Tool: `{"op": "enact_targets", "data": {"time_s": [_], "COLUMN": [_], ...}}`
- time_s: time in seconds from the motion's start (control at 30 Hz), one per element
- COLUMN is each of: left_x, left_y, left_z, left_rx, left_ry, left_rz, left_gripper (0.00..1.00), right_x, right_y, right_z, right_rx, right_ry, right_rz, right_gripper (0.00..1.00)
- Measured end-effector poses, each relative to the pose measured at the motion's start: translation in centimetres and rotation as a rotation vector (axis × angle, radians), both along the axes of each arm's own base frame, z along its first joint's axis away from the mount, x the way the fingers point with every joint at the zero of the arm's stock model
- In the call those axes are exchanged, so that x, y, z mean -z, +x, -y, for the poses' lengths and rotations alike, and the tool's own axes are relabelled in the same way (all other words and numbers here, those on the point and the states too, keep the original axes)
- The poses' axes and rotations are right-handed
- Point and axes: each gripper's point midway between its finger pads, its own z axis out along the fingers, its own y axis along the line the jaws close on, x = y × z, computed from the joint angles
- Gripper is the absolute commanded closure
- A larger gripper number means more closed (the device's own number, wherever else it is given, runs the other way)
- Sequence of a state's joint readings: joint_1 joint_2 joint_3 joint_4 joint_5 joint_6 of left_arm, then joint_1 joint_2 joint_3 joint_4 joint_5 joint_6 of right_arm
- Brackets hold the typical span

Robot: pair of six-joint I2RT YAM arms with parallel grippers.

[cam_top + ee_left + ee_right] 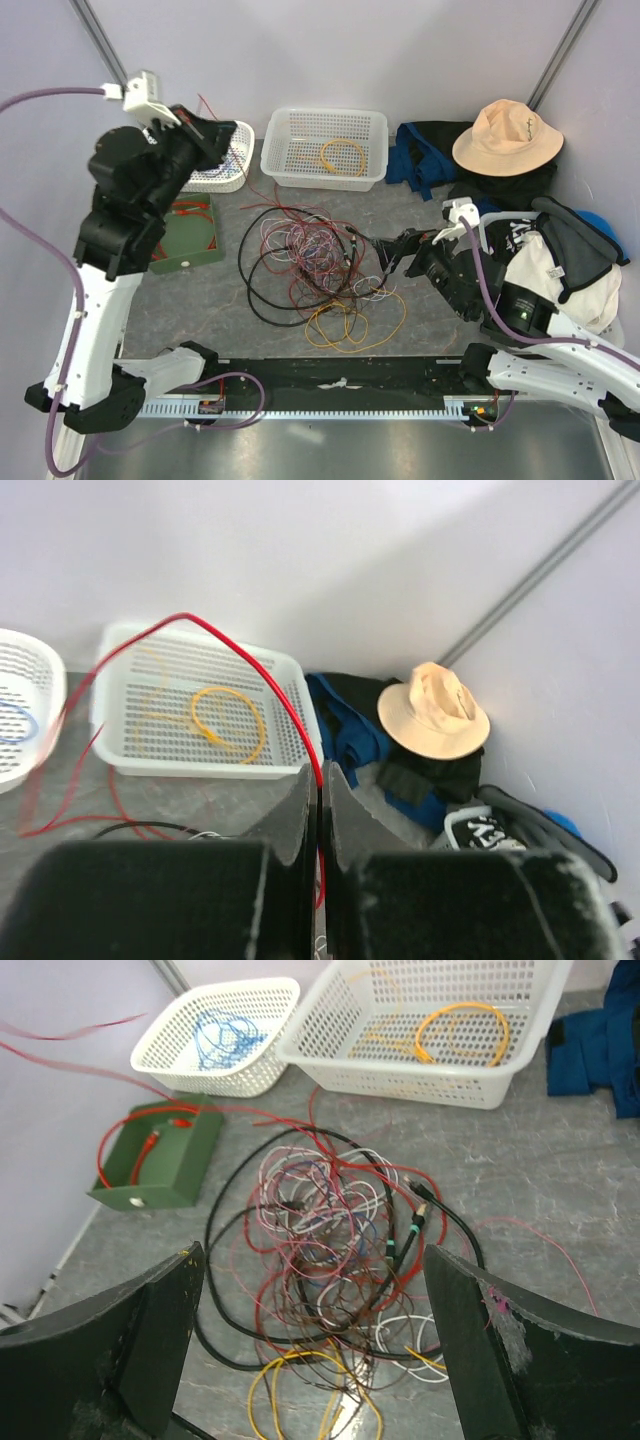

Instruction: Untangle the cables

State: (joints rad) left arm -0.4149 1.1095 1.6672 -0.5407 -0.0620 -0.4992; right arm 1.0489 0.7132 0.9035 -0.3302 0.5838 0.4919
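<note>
The cables [310,265] lie in a loose tangle mid-table: red, pink, white and maroon wires, a thick black one [215,1290] looping round the left side and a yellow one [345,325] at the near side. My left gripper [215,130] is raised high at the back left, shut on a thin red cable [240,655]. That cable arcs up out of the gripper [320,775] and drops down to the left. My right gripper [385,255] hovers well above the table at the tangle's right edge. It [312,1250] stands wide open with nothing between its fingers, and the tangle [340,1250] lies ahead of it.
A rectangular white basket [283,165] at the back holds an orange cable loop [342,157]. A round white basket [170,1065] beside it holds blue cable. A green box [185,250] at the left holds red cable. A tan hat [507,135], clothes and a bag crowd the right side.
</note>
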Motion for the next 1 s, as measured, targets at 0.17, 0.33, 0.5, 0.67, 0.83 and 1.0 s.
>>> {"op": "enact_targets", "data": {"time_s": [0.17, 0.33, 0.5, 0.67, 0.83, 1.0], "left_x": [-5.7, -8.4, -8.0, -6.9, -6.1, -4.8], "left_y": [-1.0, -0.7, -0.1, 0.2, 0.3, 0.5], "left_z": [-1.6, -2.0, -1.6, -0.4, 0.5, 1.3], "left_rx": [-0.052, -0.079, -0.070, -0.018, 0.026, 0.059], "left_ry": [-0.015, -0.013, 0.005, 0.016, 0.012, 0.014], "left_rz": [0.073, 0.094, 0.062, 0.020, -0.008, -0.043], "left_gripper": [0.98, 0.98, 0.98, 0.98, 0.98, 0.98], "right_x": [2.6, 4.9, 7.6, 7.6, 8.7, 10.5], "right_y": [0.2, 0.5, 0.7, 1.7, 4.8, 8.9], "right_z": [-0.6, -2.0, -4.3, -8.2, -11.6, -14.2], "right_rx": [-0.009, -0.043, -0.116, -0.201, -0.176, -0.075], "right_ry": [-0.047, -0.080, -0.118, -0.109, -0.201, -0.321], "right_rz": [-0.015, -0.025, -0.026, 0.029, 0.091, 0.160], "right_gripper": [0.02, 0.02, 0.02, 0.02, 0.02, 0.02]}}
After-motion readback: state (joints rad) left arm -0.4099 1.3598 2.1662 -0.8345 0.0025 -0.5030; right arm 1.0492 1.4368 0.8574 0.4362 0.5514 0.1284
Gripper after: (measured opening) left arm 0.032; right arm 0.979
